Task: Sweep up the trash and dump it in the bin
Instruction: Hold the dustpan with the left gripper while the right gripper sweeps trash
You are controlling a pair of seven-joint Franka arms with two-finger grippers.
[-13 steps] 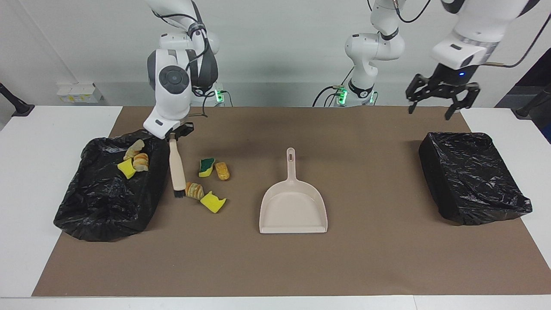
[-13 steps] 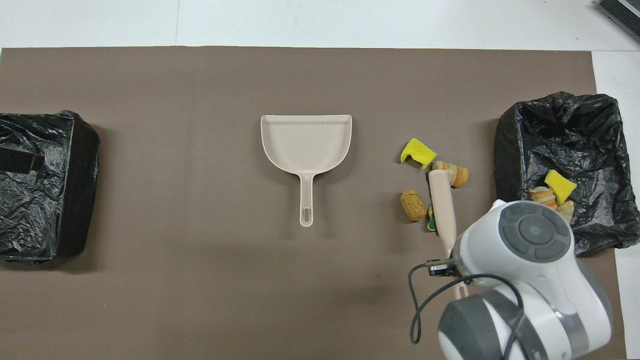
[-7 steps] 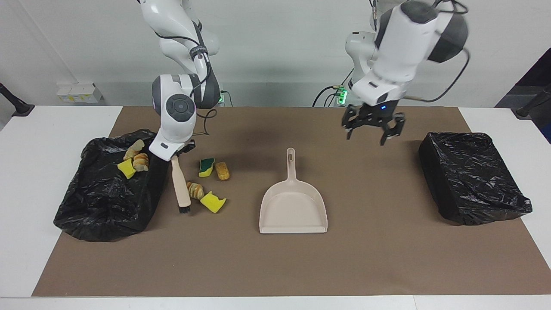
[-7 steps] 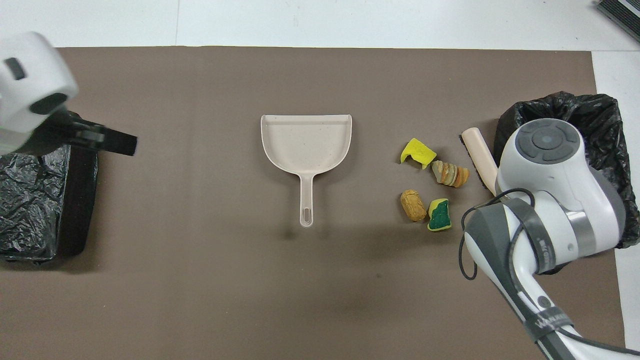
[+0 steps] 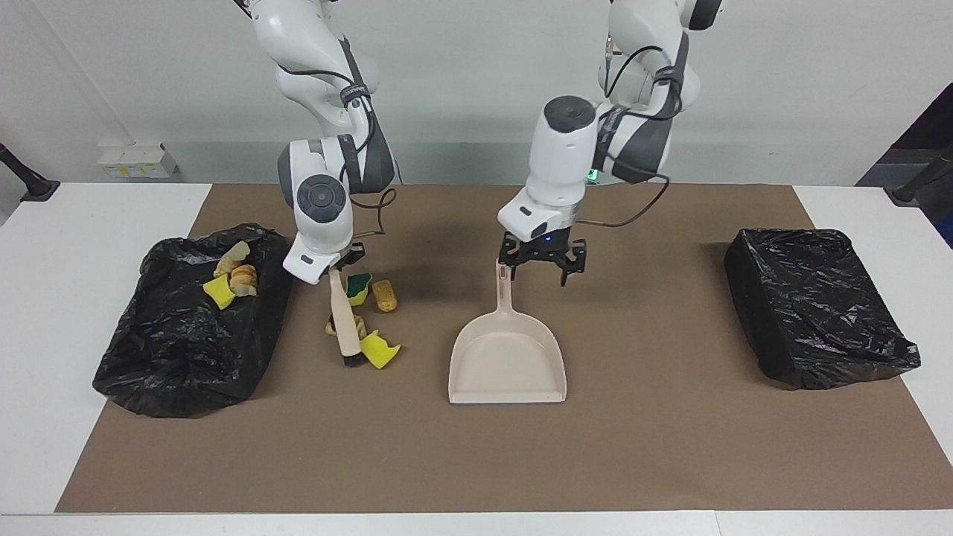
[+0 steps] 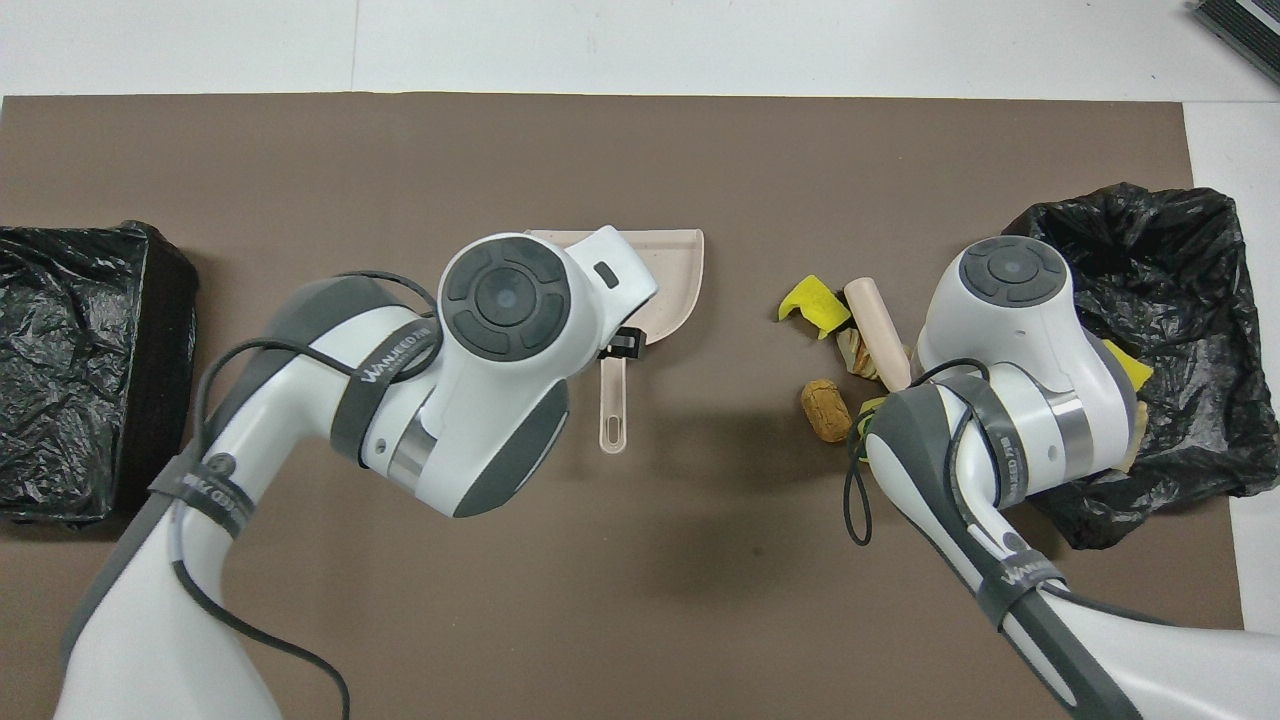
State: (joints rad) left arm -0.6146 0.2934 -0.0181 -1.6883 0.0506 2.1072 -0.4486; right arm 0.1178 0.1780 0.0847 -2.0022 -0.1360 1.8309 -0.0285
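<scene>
Two grippers are at work over the brown mat (image 5: 670,447). The right gripper (image 5: 336,262) has its fingers clamped together on the top end of a small brush (image 5: 344,321) with a pale wooden handle; the brush slants down from the fingers, its dark bristles on the mat. Just beside the bristles, toward the left arm's end, lies a yellow sponge piece (image 5: 381,350), touching or nearly touching them. A golden-brown chunk (image 5: 357,325) sits partly hidden by the brush handle. Close under the fingers lie a green-faced sponge piece (image 5: 359,287) and another bread-like chunk (image 5: 384,295), side by side. Toward the right arm's end from these fingers stands a black-lined bin (image 5: 186,357) holding three more scraps (image 5: 231,277): a yellow sponge bit and two bread-like bits.

The left gripper (image 5: 542,269) has its fingers spread wide apart, holding nothing. It hangs well above the beige dustpan (image 5: 508,357), not touching it. The pan's scoop lies flat on the mat, farther from the robots than these fingers. Well apart, toward the left arm's end, sits a second black-lined bin (image 5: 815,305).
</scene>
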